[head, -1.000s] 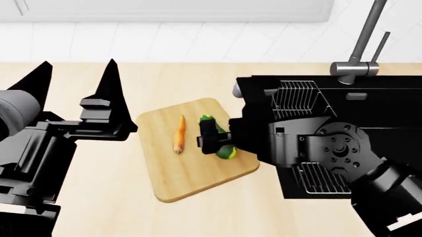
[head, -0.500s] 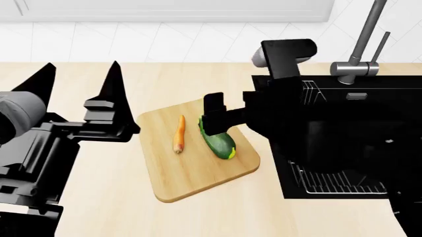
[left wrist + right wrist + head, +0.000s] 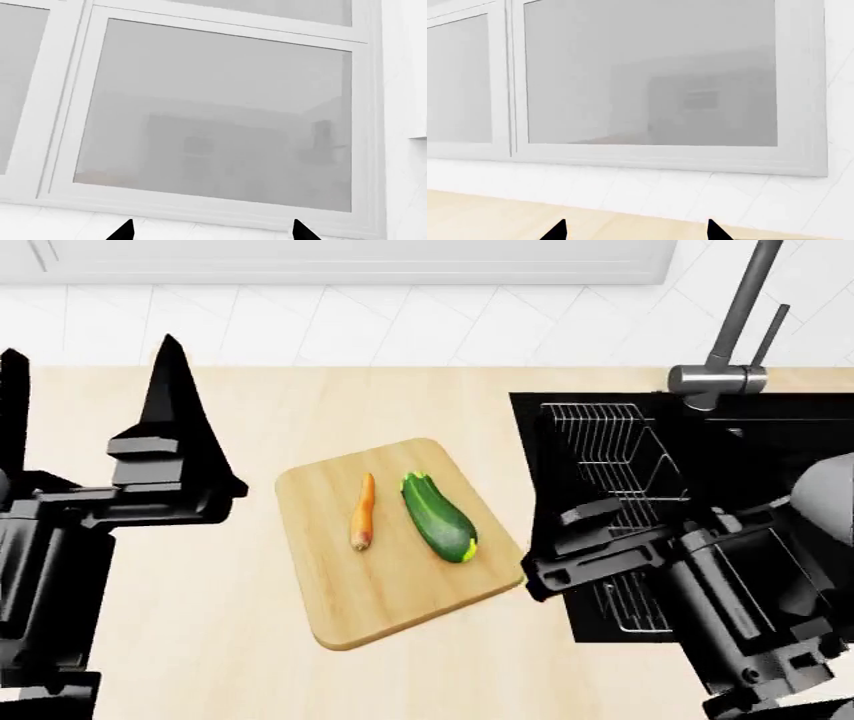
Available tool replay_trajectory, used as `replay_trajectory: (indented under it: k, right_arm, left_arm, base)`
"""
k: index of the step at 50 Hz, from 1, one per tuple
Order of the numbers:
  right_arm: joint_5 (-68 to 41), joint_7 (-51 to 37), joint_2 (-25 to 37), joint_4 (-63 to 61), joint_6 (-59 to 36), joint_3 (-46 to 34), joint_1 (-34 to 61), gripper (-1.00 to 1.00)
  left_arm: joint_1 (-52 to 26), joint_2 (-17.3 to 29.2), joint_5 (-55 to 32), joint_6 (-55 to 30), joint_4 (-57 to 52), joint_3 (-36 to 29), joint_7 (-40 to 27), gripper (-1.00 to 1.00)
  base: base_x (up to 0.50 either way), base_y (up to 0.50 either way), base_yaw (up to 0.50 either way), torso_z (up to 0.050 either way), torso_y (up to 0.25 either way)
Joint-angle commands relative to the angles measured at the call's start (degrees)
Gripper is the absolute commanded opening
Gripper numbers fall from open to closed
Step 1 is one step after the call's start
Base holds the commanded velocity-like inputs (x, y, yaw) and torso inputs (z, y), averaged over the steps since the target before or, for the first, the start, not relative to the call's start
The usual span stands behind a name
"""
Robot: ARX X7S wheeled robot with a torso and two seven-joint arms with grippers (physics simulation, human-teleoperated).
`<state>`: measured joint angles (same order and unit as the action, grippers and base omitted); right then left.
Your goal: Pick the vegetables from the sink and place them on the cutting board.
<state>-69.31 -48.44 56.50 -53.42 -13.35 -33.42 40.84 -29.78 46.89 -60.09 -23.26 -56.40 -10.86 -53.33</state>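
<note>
The thin orange carrot [image 3: 362, 510] and the dark green zucchini [image 3: 441, 517] lie side by side on the light wooden cutting board [image 3: 400, 610], apart from both grippers. My left gripper [image 3: 87, 390] is open and empty, pointing upward, left of the board; in its wrist view [image 3: 210, 231] only its two tips show, wide apart, facing a window. My right gripper [image 3: 637, 231] is open and empty. One of its black fingers [image 3: 581, 525] shows at the sink's [image 3: 801, 440] left edge, right of the board. The sink's inside is partly hidden by my right arm.
A wire dish rack [image 3: 607, 445] stands in the sink's left part. The dark grey faucet [image 3: 734, 330] rises at the back right. Pale wooden countertop [image 3: 267, 660] surrounds the board. A white tiled wall [image 3: 400, 320] and a window [image 3: 647, 75] lie behind.
My right gripper has let go of the zucchini and drawn back right to the sink's edge. The zucchini now lies uncovered on the board. My left gripper has shifted left.
</note>
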Motion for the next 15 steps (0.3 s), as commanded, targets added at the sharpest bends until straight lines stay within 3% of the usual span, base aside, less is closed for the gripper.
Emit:
replay_trajectory:
  k: [1, 6, 11, 15]
  right_arm:
    - [24.34, -7.98, 21.87, -6.57, 35.50, -28.38, 4.72, 1.00]
    - [30.67, -15.27, 23.84, -6.57, 39.80, -56.64, 29.53, 1.00]
    - [35.53, -21.33, 24.06, -6.57, 44.70, -84.20, 54.46, 1.00]
    - [41.88, -31.22, 19.39, -6.57, 50.18, -114.59, 82.76, 1.00]
  left_arm:
    - [-2.55, 15.82, 10.66, 22.03, -3.57, -15.47, -14.81, 1.00]
    - [-9.89, 22.14, 16.72, 31.01, -3.57, -29.25, -21.03, 1.00]
    - [-18.26, 24.72, 19.73, 35.04, -3.57, -40.79, -24.55, 1.00]
    - [-25.74, 27.00, 22.40, 39.19, -3.58, -50.73, -27.26, 1.00]
  base:
    - [0.00, 0.00, 0.00, 0.000, 0.000]
    - [0.00, 0.00, 0.00, 0.000, 0.000]
    - [0.00, 0.00, 0.00, 0.000, 0.000]
    - [0.00, 0.00, 0.00, 0.000, 0.000]
